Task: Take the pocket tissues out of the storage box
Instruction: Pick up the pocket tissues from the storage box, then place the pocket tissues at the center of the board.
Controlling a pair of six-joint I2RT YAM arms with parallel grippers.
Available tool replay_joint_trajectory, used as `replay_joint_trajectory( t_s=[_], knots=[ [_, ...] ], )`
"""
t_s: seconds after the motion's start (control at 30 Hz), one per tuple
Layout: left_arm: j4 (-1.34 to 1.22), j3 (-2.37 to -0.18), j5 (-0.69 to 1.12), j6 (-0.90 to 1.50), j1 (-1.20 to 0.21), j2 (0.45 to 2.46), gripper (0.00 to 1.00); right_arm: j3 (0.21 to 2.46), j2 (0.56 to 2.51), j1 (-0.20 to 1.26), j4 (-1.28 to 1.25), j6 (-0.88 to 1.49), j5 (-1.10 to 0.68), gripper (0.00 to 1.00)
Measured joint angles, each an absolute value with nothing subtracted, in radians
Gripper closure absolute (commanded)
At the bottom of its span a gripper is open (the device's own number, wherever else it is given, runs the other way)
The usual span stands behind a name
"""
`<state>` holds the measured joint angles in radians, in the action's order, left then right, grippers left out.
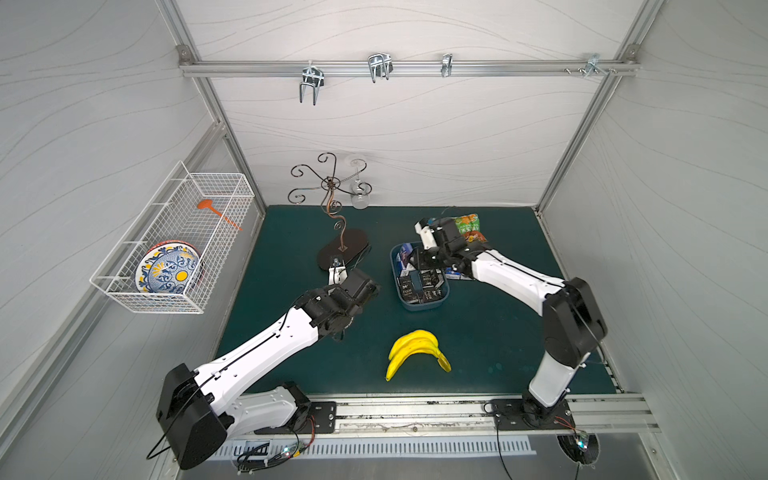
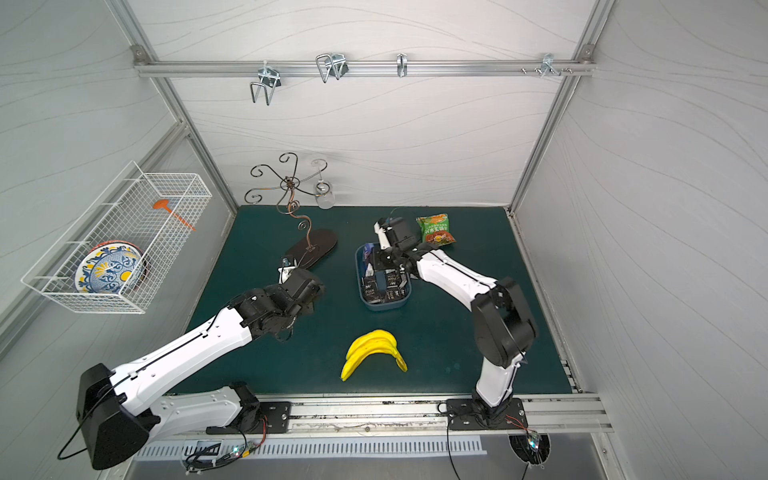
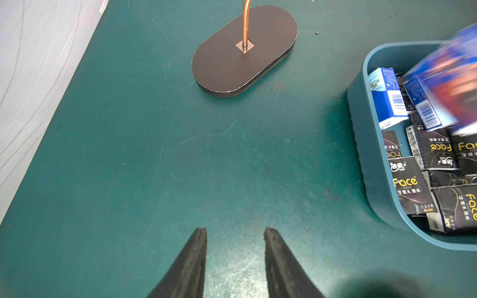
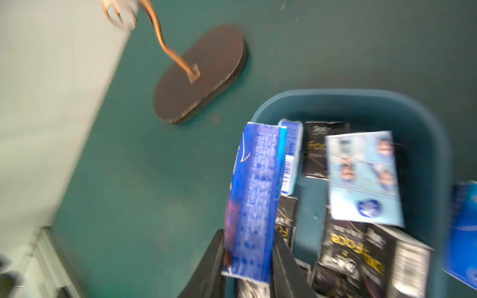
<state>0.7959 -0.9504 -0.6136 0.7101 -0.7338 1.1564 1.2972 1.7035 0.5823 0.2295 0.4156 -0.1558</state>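
- Gripping one blue pack (image 4: 253, 180): the right hand (image 4: 248, 234) is clamping it edge-on between both fingers. The pack is hanging above the far end of the storage box (image 4: 335, 95).
- The other pocket tissues (image 1: 419, 286) are lying loose inside the box. They are mostly black packs, with a few blue-white ones at the far end.
- The box is sitting on the counter (image 1: 291, 353), between the bananas (image 1: 417, 353) and the snack bag (image 2: 434, 228).
- Another blue pack (image 4: 462, 227) looks to be lying on the counter just outside the box wall, on the right arm's side. It is cut off at the frame edge, so I'm not calling it for sure.
- The left hand (image 3: 235, 229) is idling with its fingers apart and nothing between them. It is hanging over bare counter beside the box and pointing toward the stand base (image 3: 245, 51).
- Step: I'm reading this as the lift-out of a single pack. The task is looking early, since nearly all packs are sitting in the box.
- Next move is calling for:
  - keeping the pack high so its lower end is clearing the rim
  - carrying it sideways over bare counter, away from the stand base
  - spreading the fingers only once it is low over the counter
- Risks I'm flagging:
  - the fingers are pinching near one end of a soft pack, so it could swing or slip
  - the pale blue pack (image 4: 364, 178) is leaning close by and could get dragged along
  - the right wrist view is blurring, so I can't tell how deep the grip is
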Motion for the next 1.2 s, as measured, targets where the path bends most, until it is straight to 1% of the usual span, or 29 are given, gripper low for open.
replay_joint_trajectory(
  t_s=[0.1,0.17,0.33,0.43,0.6,0.7,0.77,0.8,0.83,0.87,1.1,1.2],
  knots=[
    [0.796,-0.950,-0.613,0.710,-0.734,1.156,0.59,1.205,1.633,0.444,0.176,0.444,-0.204,0.71],
    [0.796,-0.950,-0.611,0.710,-0.734,1.156,0.59,1.128,1.602,0.324,0.144,0.463,-0.232,0.71],
    [0.795,-0.951,-0.604,0.708,-0.734,1.161,0.59,0.963,1.587,0.044,0.109,0.502,-0.300,0.71],
    [0.794,-0.953,-0.596,0.707,-0.734,1.172,0.59,0.915,1.592,-0.052,0.104,0.512,-0.340,0.71],
    [0.792,-0.965,-0.587,0.707,-0.734,1.190,0.60,0.895,1.637,-0.075,0.070,0.509,-0.390,0.70],
    [0.786,-0.978,-0.587,0.706,-0.734,1.199,0.60,0.882,1.670,-0.075,0.055,0.506,-0.409,0.68],
    [0.785,-0.986,-0.586,0.703,-0.734,1.206,0.60,0.881,1.689,-0.076,0.052,0.504,-0.413,0.64],
    [0.783,-0.987,-0.586,0.703,-0.734,1.209,0.60,0.879,1.695,-0.076,0.053,0.500,-0.408,0.61],
    [0.780,-0.987,-0.586,0.702,-0.734,1.211,0.60,0.876,1.697,-0.077,0.056,0.498,-0.400,0.57],
    [0.779,-0.987,-0.586,0.701,-0.734,1.214,0.60,0.875,1.697,-0.078,0.060,0.496,-0.389,0.55],
    [0.779,-0.992,-0.586,0.693,-0.734,1.222,0.60,0.868,1.660,-0.085,0.115,0.469,-0.284,0.46],
    [0.778,-0.999,-0.586,0.691,-0.734,1.222,0.60,0.869,1.612,-0.086,0.139,0.462,-0.250,0.45]
  ],
)
